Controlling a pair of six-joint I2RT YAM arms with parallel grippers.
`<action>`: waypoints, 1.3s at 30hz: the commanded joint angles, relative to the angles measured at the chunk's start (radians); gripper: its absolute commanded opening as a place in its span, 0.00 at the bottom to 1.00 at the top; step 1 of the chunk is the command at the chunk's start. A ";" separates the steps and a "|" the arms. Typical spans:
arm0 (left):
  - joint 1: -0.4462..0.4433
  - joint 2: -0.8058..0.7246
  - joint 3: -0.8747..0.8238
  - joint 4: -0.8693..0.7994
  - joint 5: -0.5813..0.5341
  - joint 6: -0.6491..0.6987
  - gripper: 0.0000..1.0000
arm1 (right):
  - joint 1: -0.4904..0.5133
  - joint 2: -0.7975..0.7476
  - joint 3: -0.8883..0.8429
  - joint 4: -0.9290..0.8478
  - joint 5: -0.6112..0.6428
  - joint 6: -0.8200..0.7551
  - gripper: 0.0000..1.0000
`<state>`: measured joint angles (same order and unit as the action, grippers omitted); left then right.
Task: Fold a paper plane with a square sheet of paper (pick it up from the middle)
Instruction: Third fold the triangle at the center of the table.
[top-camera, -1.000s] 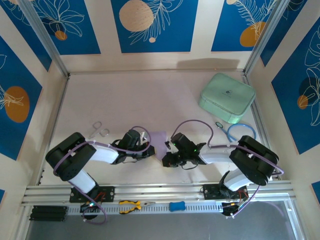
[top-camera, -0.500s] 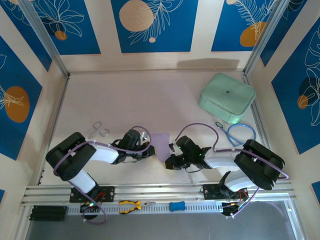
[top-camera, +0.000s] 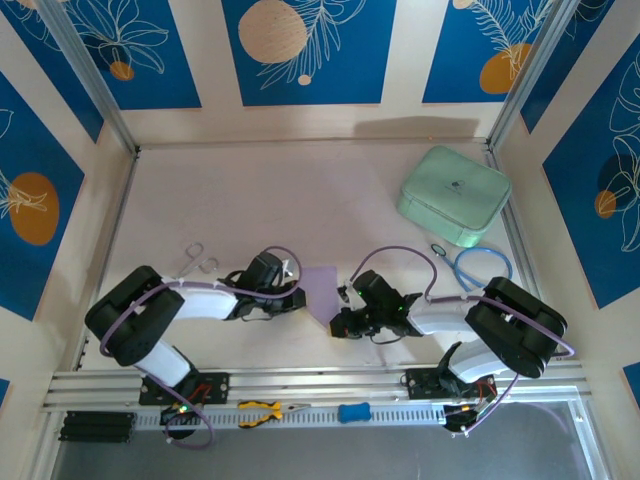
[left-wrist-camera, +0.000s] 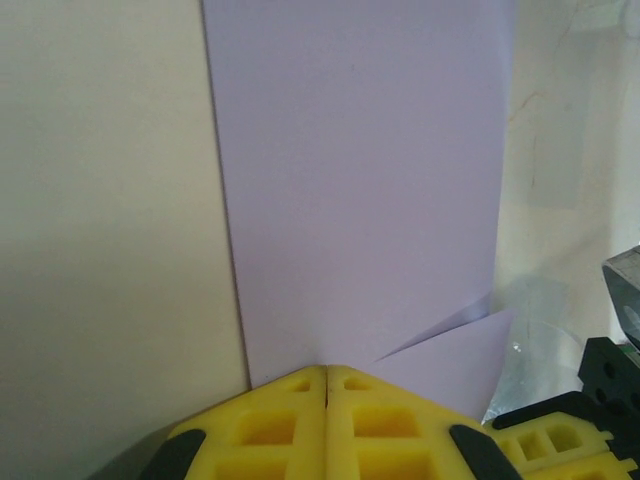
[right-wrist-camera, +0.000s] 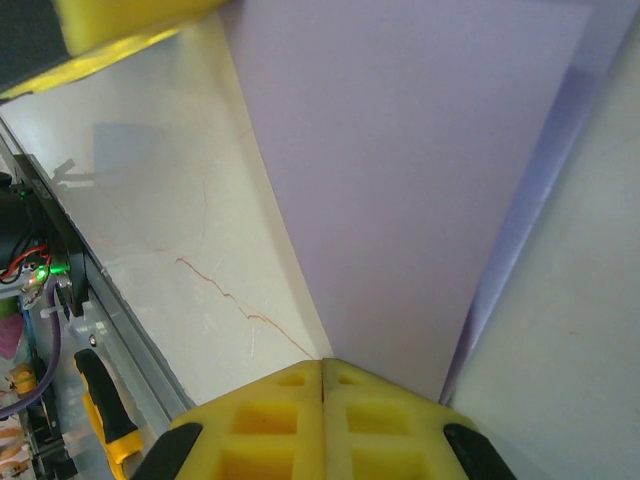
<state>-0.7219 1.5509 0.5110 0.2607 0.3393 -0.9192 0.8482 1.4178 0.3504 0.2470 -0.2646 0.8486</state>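
By the counter's (top-camera: 260, 190) near edge, centre, left jaws and right jaws both closed, tips at the part-folded paper (top-camera: 318, 283): best press crease flat, edges aligned.

**Three cameras, one shared patch of lavender paper**

The top external camera sits high above and behind the arms and looks down and forward. It is far enough off to take in the whole desk (top-camera: 250, 200), with the left arm's base (top-camera: 178, 385) at the bottom of its frame and the back wall (top-camera: 310, 120) at the top.

The left wrist camera looks very close along the left fingers (left-wrist-camera: 270, 425) and out over the square sheet of paper (left-wrist-camera: 360, 200). The right wrist camera does the same from the opposite side, along the right fingers (right-wrist-camera: 270, 415).

All three views share the paper (top-camera: 320, 283), which lies near the desk's front middle. Each wrist view also catches a corner of the other arm's yellow fingers.
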 joint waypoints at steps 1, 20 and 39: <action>0.035 -0.026 0.023 -0.150 -0.100 0.058 0.00 | -0.006 0.011 -0.022 -0.087 -0.003 -0.017 0.04; -0.114 -0.171 0.056 -0.080 0.006 0.034 0.03 | -0.034 0.079 0.042 -0.083 -0.038 -0.065 0.03; -0.153 0.073 0.074 -0.111 -0.106 -0.015 0.00 | -0.039 0.018 0.017 -0.106 -0.026 -0.050 0.07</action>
<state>-0.8783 1.6001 0.5880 0.2104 0.3016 -0.9234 0.8165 1.4593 0.3923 0.2142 -0.3164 0.8047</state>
